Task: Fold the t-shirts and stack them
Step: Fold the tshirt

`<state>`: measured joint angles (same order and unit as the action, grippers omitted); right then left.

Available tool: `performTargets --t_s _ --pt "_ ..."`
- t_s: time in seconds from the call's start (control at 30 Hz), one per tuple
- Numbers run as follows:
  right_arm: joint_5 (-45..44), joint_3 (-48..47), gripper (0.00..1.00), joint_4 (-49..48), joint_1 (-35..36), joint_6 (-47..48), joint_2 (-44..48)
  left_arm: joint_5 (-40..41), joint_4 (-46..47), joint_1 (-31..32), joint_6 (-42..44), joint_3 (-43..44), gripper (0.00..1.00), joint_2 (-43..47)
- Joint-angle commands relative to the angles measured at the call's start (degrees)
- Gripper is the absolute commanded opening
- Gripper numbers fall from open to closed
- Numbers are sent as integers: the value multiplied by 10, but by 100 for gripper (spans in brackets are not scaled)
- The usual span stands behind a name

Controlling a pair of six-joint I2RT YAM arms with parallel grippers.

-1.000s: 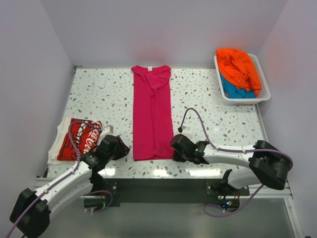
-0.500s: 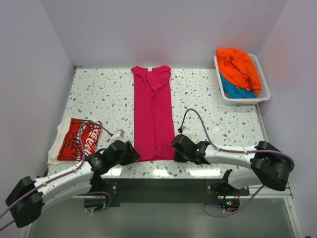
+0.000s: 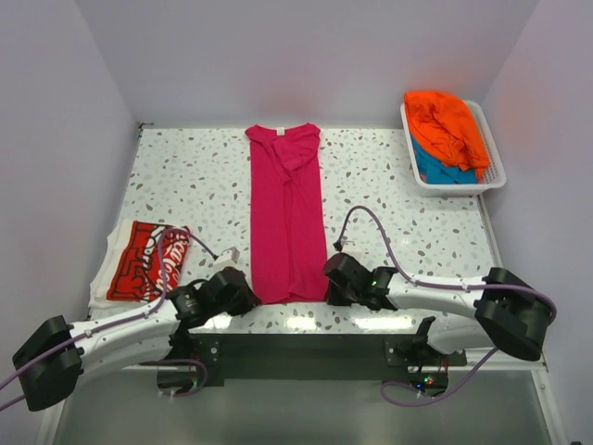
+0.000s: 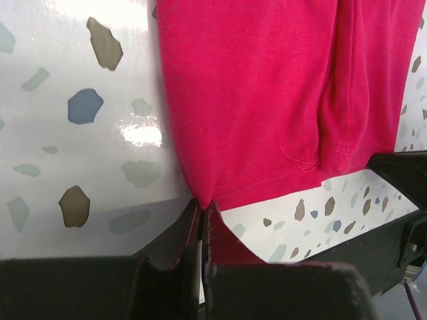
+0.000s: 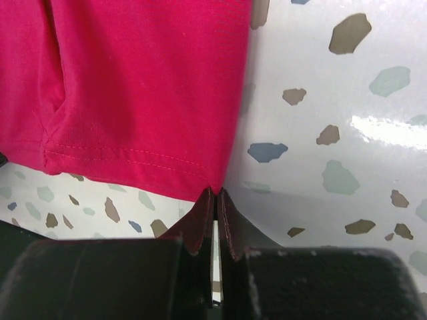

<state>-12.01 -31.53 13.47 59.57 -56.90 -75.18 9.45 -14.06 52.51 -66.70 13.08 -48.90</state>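
L end effector (image 4: 202,212) arrived, pinching tee (image 4: 267,87) corner

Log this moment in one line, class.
left gripper: shut on pink shirt corner | right gripper: shut on other corner | red shirt: folded, left side | basket: orange shirt, blue shirt

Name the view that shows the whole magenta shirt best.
Top external: the magenta shirt lies flat there, collar to hem, folded into a long strip. The left wrist view shows only its near left hem corner, pinched by the left gripper; the right wrist view only the right corner, at the right gripper.
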Motion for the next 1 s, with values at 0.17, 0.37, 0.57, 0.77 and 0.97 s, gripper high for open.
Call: performTargets --t_s 0.17,0.37,0.57,0.77,0.97 --pt "7 25 0 59 26 12 84 20 -112 55 -4 24 0 28" --pt "-27 -12 0 123 63 29 85 83 -153 92 2 86 0 30" --pt "-105 -157 0 187 59 114 35 181 -140 84 72 186 0 -13" --pt "-118 -264 0 163 9 178 -50 193 -71 18 115 223 0 -63" --pt "-101 -324 0 109 -74 227 -117 198 17 -53 147 237 0 -130"
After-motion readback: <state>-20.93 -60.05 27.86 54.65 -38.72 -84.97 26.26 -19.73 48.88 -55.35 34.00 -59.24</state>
